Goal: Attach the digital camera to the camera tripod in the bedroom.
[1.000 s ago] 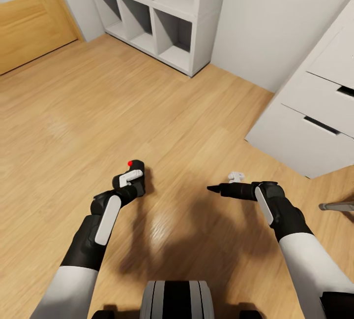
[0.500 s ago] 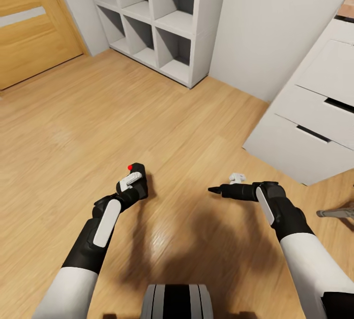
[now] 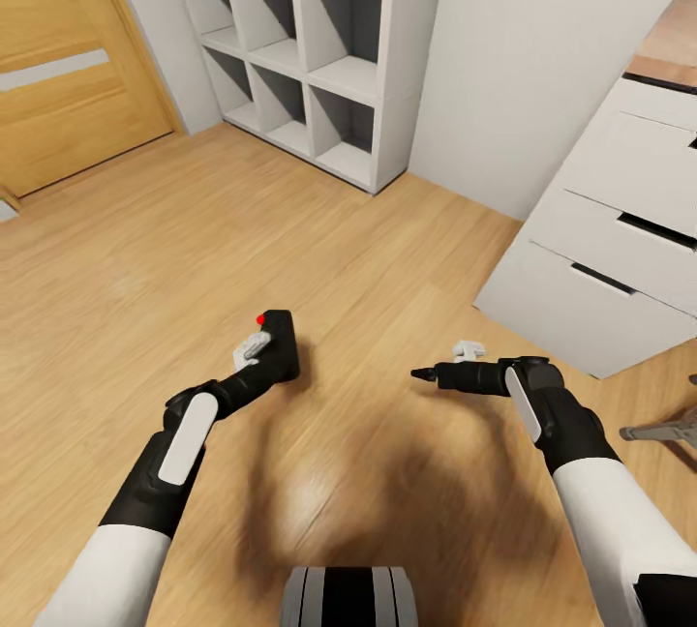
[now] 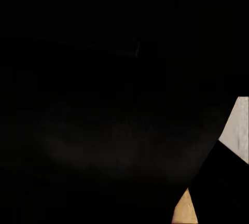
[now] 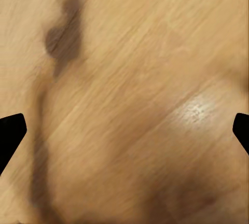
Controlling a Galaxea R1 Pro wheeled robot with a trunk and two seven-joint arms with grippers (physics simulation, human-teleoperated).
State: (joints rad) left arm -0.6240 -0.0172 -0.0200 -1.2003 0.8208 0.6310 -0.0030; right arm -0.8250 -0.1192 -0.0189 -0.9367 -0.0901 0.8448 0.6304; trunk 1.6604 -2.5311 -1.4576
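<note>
The digital camera [image 3: 278,344] sits pinched in the left claw [image 3: 263,354] above the wood floor [image 3: 145,250] — its black body blots out nearly all of the left wrist view. The right claw [image 3: 423,374] points inward with fingers spread wide, their tips [image 5: 10,130] barely entering at that wrist view's edges. A grey leg [image 3: 663,431] — perhaps the tripod's — is cut off at the head view's right edge.

Bright, even, soft light.
Soft blurred shadows on the glossy wood floor [image 3: 348,250]; a pale glare patch in the right wrist view; left wrist view almost wholly black.

Digital camera [image 3: 278,344] hides the left gripper's fingers.
</note>
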